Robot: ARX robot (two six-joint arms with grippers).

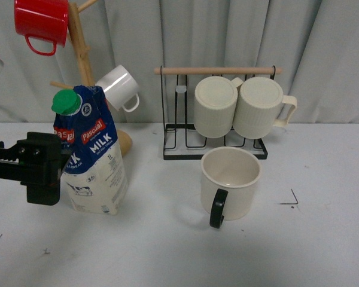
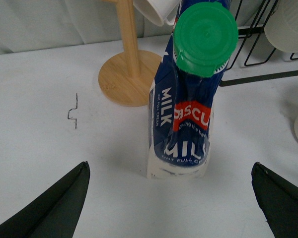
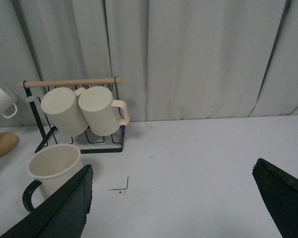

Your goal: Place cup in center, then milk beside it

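Note:
The milk (image 1: 93,156), a blue and white carton with a green cap, stands upright on the white table at the left. My left gripper (image 1: 52,167) is at its left side, open; in the left wrist view the milk (image 2: 187,116) stands just past the open gripper (image 2: 169,168), touching neither finger. The cup (image 1: 230,181), cream with a black handle towards me, stands upright near the table's middle, in front of the rack. My right gripper (image 3: 173,166) is open and holds nothing, above bare table; the cup (image 3: 52,166) lies beside one of its fingers. It is outside the front view.
A black wire rack (image 1: 170,140) with a wooden bar holds two ribbed cream mugs (image 1: 215,106) behind the cup. A wooden mug tree (image 1: 82,54) behind the milk carries a red mug (image 1: 42,21) and a small white mug (image 1: 121,86). Grey curtains close the back.

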